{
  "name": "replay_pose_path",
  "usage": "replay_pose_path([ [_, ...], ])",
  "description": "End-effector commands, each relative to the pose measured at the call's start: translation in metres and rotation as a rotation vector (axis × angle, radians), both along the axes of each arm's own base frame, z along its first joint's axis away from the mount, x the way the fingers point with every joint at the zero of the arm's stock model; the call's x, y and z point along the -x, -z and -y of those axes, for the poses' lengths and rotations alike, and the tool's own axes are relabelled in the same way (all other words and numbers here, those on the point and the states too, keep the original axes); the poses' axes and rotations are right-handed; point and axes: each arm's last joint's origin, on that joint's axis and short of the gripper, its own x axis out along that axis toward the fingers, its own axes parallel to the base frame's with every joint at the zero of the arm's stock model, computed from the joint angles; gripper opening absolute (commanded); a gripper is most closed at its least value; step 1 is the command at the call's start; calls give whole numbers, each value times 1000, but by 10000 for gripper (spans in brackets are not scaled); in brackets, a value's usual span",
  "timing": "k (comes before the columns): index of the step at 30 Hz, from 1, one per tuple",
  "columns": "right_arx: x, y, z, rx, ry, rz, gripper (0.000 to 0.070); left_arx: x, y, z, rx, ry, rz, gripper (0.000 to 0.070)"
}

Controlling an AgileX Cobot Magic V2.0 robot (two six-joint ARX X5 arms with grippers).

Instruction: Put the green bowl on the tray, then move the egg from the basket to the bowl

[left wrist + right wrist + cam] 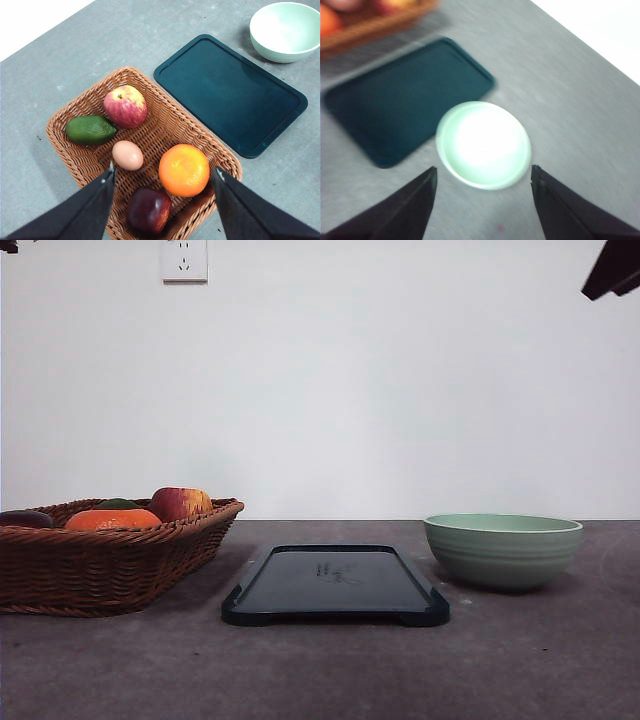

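The pale green bowl (503,550) stands empty on the table, right of the dark tray (335,585), which is bare. At the left is the wicker basket (110,560). In the left wrist view the egg (127,155) lies in the basket (165,125) among fruit. My left gripper (163,170) hangs open above the basket, apart from the egg. My right gripper (484,170) is open above the green bowl (483,145), its fingers wide on either side and well clear of the rim. The tray (405,100) lies just beside the bowl.
The basket also holds an apple (125,106), an avocado (91,130), an orange (184,170) and a dark red fruit (148,210). A white wall with a socket (184,260) stands behind the grey table.
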Motion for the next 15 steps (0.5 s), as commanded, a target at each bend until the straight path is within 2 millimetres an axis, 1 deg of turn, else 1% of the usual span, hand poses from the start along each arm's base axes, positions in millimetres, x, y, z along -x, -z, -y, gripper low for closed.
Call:
replay_pose_path([
  [1, -3, -5, -1, -89, 86, -33, 377, 0, -7, 1, 4, 10, 26, 391],
  [5, -13, 0, -3, -190, 200, -160, 374, 0, -7, 1, 18, -2, 18, 391],
  [7, -20, 3, -4, -208, 237, -229, 371, 0, -7, 1, 22, -6, 16, 391],
  [15, -58, 14, -11, -169, 373, -432, 368, 0, -7, 1, 22, -5, 16, 391],
])
